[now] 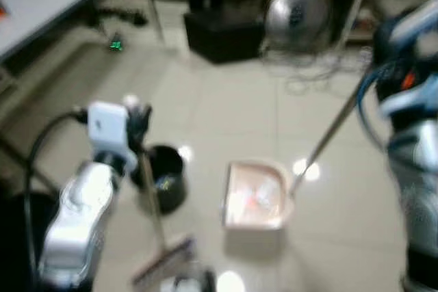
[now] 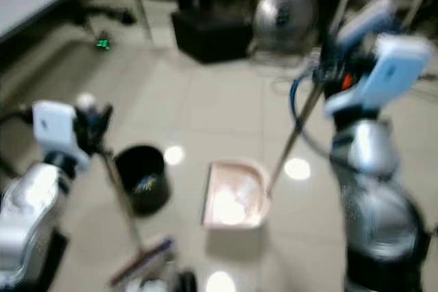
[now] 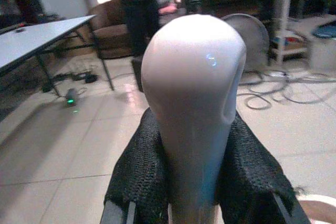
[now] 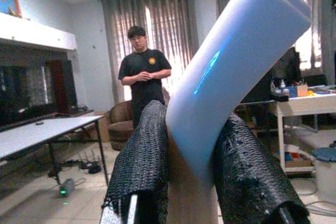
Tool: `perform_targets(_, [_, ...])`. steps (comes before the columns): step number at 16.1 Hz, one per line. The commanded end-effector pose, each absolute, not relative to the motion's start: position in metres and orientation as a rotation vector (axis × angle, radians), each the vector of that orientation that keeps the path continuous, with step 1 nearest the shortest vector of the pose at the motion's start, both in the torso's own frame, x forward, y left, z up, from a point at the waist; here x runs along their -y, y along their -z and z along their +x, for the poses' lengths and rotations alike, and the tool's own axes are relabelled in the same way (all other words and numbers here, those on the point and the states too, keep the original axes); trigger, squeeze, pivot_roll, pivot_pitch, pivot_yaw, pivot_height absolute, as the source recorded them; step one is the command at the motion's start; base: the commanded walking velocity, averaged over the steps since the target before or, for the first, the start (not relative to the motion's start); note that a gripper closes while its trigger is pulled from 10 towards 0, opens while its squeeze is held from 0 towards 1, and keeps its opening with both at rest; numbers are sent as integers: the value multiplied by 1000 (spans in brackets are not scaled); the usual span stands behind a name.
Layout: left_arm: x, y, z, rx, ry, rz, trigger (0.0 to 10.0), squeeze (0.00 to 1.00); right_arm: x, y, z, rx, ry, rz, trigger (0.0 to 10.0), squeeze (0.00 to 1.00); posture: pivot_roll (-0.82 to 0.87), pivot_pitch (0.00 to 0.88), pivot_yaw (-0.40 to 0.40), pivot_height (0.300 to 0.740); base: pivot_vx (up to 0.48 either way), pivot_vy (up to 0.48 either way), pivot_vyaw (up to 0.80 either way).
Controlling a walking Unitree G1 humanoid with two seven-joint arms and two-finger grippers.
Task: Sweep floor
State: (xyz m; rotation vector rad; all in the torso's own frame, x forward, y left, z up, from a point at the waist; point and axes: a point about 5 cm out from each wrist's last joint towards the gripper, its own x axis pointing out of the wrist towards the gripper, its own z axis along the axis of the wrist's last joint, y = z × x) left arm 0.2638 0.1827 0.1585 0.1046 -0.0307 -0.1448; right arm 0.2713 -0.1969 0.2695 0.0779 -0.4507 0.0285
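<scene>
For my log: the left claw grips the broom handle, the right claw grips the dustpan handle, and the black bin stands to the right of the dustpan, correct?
Not quite: in the left eye view the black bin stands to the left of the dustpan. The rest holds: the left claw grips the broom handle, the right claw the dustpan handle.

Through the blur I see my dustpan (image 2: 233, 200) at centre, black bin (image 2: 142, 177) at nine o'clock, what seems a broom head (image 2: 140, 259) at seven.

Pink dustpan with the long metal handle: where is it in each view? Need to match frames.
Left eye: pink dustpan on tiled floor, lower centre.
Right eye, lower centre.
Left wrist: pale rim at the bottom corner, likely it.
Right wrist: its handle top, clamped.
Shared landmark: round silver fan.
</scene>
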Motion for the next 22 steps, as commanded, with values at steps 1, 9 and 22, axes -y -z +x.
perform_targets(1, [-181,-167,265,75,150,138,10000,0,190,-285,264,496,-90,127,10000,0,-17,2,82,740,0,0,0])
perform_targets(9, [-165,-167,280,99,154,117,10000,0,184,-301,270,450,-102,162,10000,0,-35,0,79,740,0,0,0])
perform_targets(22, [-167,-168,278,134,94,156,10000,0,179,-315,285,506,-103,227,10000,0,-5,0,53,740,269,0,489])
